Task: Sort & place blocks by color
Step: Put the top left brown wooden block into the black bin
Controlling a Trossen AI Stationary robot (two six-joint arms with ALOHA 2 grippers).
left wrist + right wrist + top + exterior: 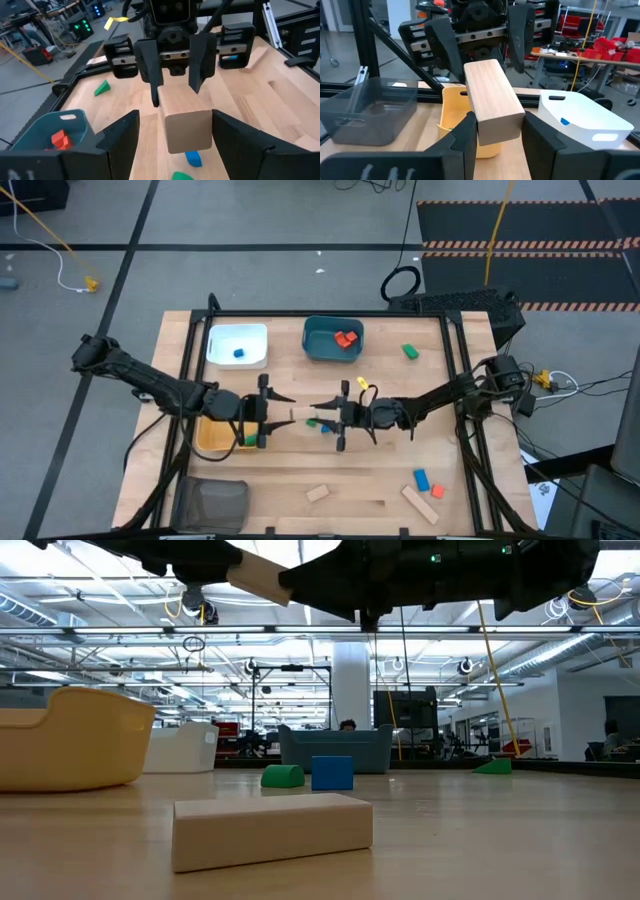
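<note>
1. The right gripper (pixel 495 137) is clamped on one end of a plain tan block (pixel 492 100), holding it in the air above the middle of the counter (pixel 400 480).
2. The left gripper (pixel 172 145) faces it head-on with its fingers apart. The free end of the tan block reaches forward from the right gripper into the gap between the left one's fingers, which stand to either side of it without pressing it.
3. This looks like a handover, right to left. To do it well, the left gripper should close squarely on the block's flat sides, well onto the wood and not on its very tip, before the right one lets go.
4. The right gripper should open only once the left grip is firm, then back straight away along the block's length so it does not twist it.
5. Below the two grippers lie a small blue block (pixel 332 773) and a green block (pixel 282 777); a dropped tan block could knock them.
6. The yellow tray (pixel 452 112) sits just behind the left gripper, but the empty grey tray is a likelier place for the tan piece.
</note>
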